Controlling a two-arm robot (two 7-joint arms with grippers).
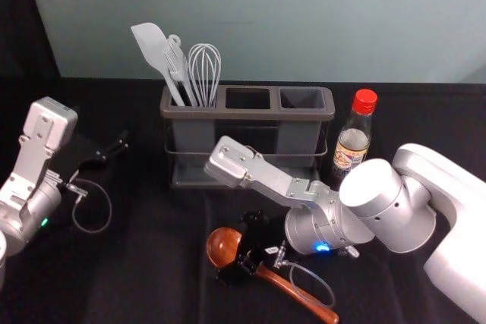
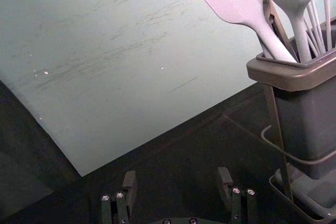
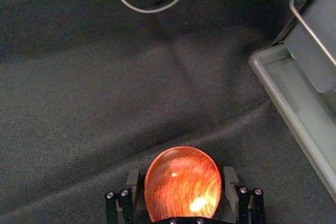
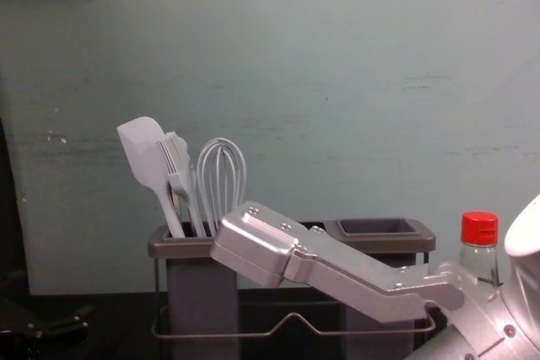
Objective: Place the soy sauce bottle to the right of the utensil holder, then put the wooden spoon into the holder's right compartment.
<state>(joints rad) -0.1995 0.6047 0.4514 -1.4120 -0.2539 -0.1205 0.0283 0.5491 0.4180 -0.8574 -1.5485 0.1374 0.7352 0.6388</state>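
In the head view my right gripper (image 1: 241,250) is low over the wooden spoon (image 1: 222,246), near where bowl and handle meet. The right wrist view has the spoon's bowl (image 3: 182,184) between the parted fingers of this gripper (image 3: 182,182); they look open. The utensil holder (image 1: 247,114) stands behind, with its middle and right compartments empty. Right of the holder, the soy sauce bottle (image 1: 351,148) stands upright, its red cap (image 4: 479,228) visible in the chest view. My left gripper (image 1: 114,149) waits at the left; its fingers are apart in its wrist view (image 2: 177,184).
A white spatula (image 1: 156,51), a brush and a whisk (image 1: 204,70) stand in the holder's left compartment. The holder's wire frame and lower tray (image 3: 294,114) lie close to the right gripper. My right forearm (image 1: 380,195) passes in front of the bottle. A wall rises behind the table.
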